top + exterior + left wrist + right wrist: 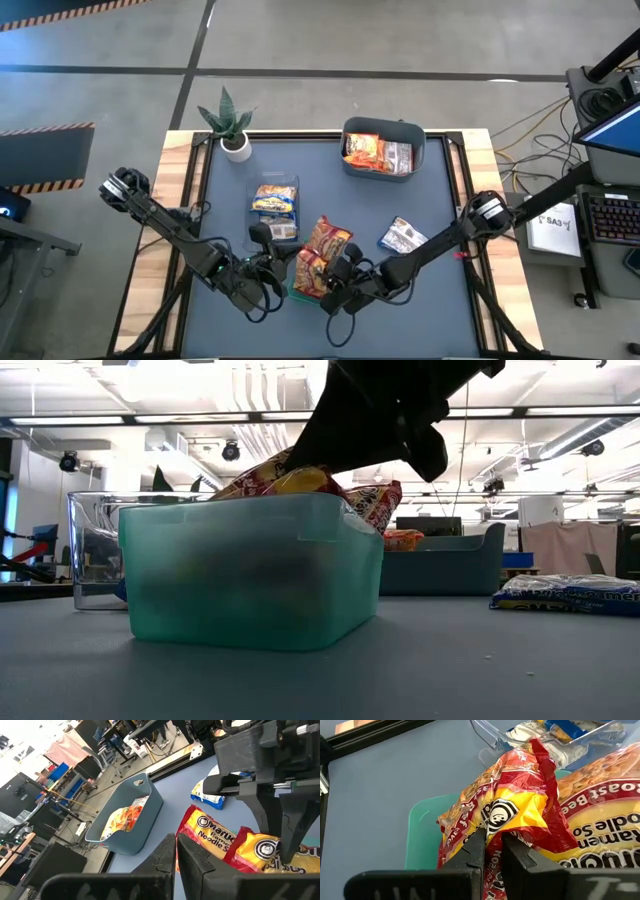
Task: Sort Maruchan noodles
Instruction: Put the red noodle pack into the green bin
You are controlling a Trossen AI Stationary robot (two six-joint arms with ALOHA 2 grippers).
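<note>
Containers on the dark blue-grey table (230, 200) — three: one translucent green plastic tray (250, 575), one clear plastic bin (274, 187), one grey-blue plastic bin (383, 148).

Flat plastic ramen packets:
- red-and-yellow packets at the green tray (322, 258) — two in view
- silver-and-blue packet lying loose (402, 237) — one
- blue-and-yellow packets in the clear bin (275, 203) — count unclear
- orange-red packets in the grey-blue bin (366, 152) — count unclear

Potted green plant in a white pot (231, 124) — one.

two packets (322, 258) sit in the front tray (250, 570); clear bin (275, 200) behind it; bin with packets (382, 150) at back right
</note>
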